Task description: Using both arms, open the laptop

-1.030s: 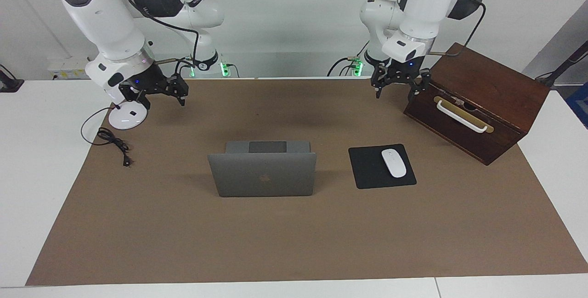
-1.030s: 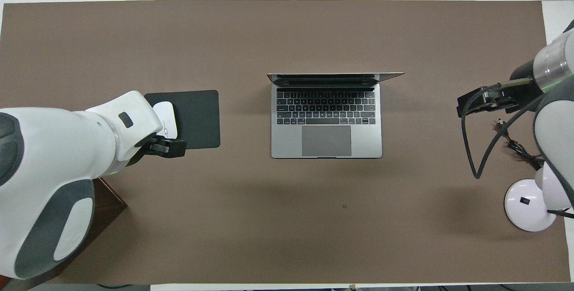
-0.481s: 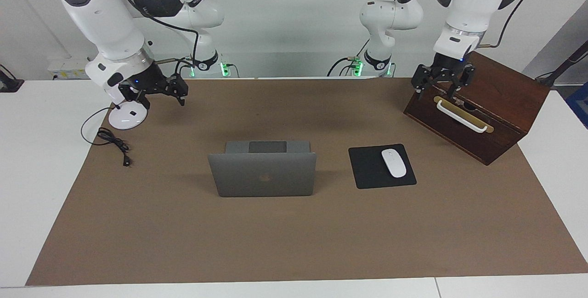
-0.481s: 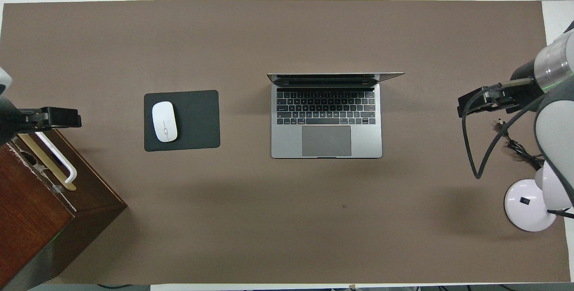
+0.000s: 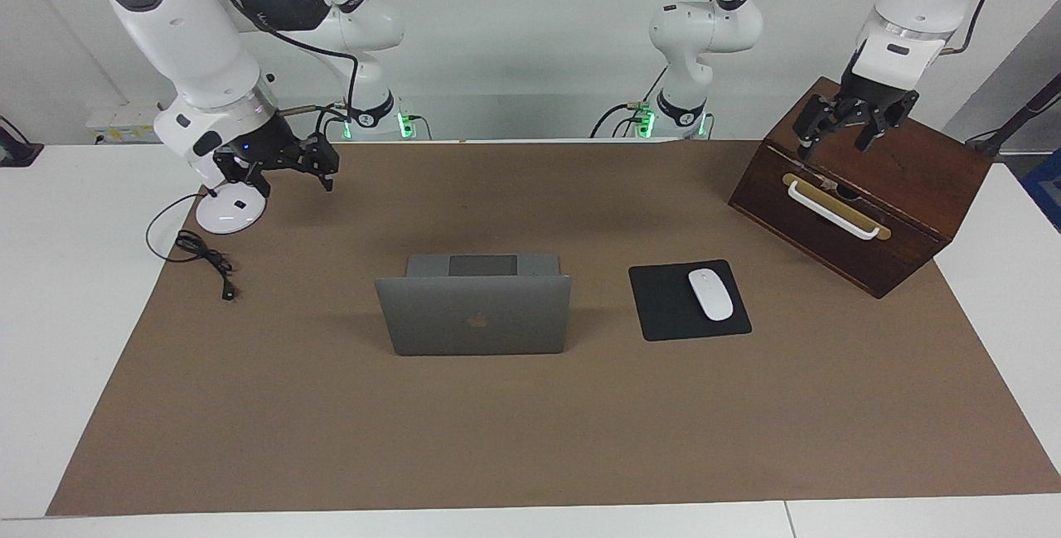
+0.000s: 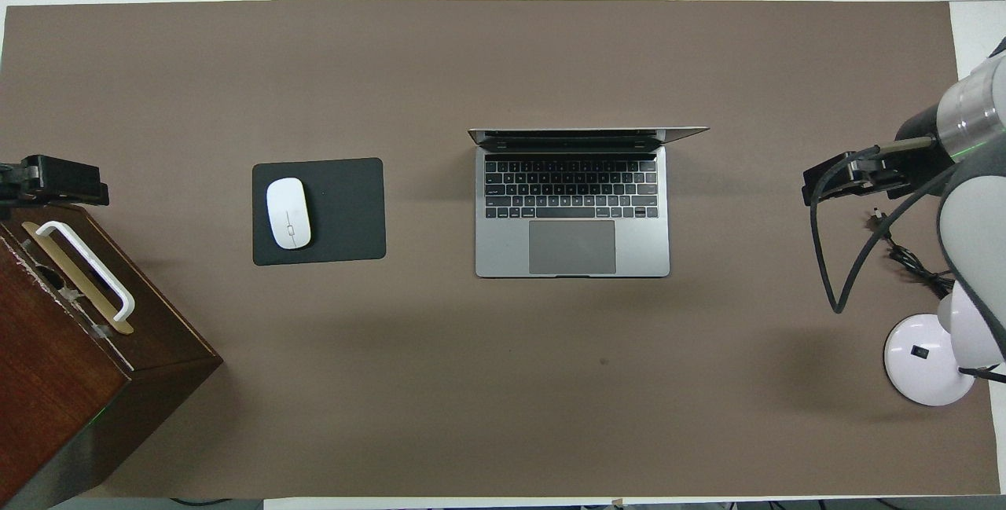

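– Laptop point(image 5: 472, 314) first: where does it sit from your tools?
– Down on the surface point(image 5: 530, 447), between my two tools and well apart from both. Its lid already stands upright over the keyboard point(image 6: 571, 189).
– And the tools?
– My left tool point(image 5: 845, 136) hangs spread over the wooden box point(image 5: 895, 206). My right tool point(image 5: 290, 165) hangs just beside the white round base point(image 5: 230, 213), spread too.
– How would the laptop handle?
– I judge it stiff, thin metal, smooth enough to slip, with a delicate hinge and screen. I would pin the palm rest with one tool and take the lid at the middle of its top edge.
– Any writing?
– Only the dark apple logo point(image 5: 477, 322) on the lid. The key legends are too small to read.
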`<state>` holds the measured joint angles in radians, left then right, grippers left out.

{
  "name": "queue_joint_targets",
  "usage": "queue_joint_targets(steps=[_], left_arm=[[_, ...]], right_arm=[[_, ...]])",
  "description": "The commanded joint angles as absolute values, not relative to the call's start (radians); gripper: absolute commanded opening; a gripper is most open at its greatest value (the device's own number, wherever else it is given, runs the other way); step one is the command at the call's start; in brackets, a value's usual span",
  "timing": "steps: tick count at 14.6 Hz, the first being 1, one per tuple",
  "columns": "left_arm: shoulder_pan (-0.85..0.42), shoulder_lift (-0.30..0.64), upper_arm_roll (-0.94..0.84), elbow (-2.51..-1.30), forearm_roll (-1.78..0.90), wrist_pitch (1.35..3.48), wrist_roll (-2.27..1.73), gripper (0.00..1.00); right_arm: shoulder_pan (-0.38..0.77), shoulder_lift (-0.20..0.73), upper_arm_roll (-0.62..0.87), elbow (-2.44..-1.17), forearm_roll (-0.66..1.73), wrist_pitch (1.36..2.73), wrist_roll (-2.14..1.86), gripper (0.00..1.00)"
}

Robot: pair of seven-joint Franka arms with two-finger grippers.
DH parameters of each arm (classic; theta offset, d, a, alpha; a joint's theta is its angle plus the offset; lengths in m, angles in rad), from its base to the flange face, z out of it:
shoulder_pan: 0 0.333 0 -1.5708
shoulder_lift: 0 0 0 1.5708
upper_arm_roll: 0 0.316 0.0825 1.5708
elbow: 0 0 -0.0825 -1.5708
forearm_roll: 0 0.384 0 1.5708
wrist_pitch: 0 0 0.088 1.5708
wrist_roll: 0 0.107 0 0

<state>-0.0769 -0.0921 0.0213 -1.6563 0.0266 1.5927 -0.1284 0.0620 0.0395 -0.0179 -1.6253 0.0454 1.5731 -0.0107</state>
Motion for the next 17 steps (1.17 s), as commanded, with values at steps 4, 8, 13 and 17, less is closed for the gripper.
queue_joint_targets(steps=[4,8,13,17], left_arm=[[-0.046,-0.077,0.011,-1.646,0.014,1.577,-0.132,1.0],[-0.028,-0.074,0.011,-1.649,0.021,1.627,-0.132,1.0],[-0.029,-0.077,0.011,-1.647,0.023,1.605,-0.123,1.0],[-0.034,-0.075,0.008,-1.658,0.018,1.635,-0.058,1.0]], right_arm=[[0.044,0.032,-0.011,-1.628,0.061,1.572,0.003,1.0],[0.035,0.032,-0.011,-1.628,0.064,1.572,0.002,1.0],[0.032,0.032,-0.009,-1.628,0.066,1.572,0.003,1.0],[0.038,0.031,-0.008,-1.629,0.067,1.574,0.005,1.0]])
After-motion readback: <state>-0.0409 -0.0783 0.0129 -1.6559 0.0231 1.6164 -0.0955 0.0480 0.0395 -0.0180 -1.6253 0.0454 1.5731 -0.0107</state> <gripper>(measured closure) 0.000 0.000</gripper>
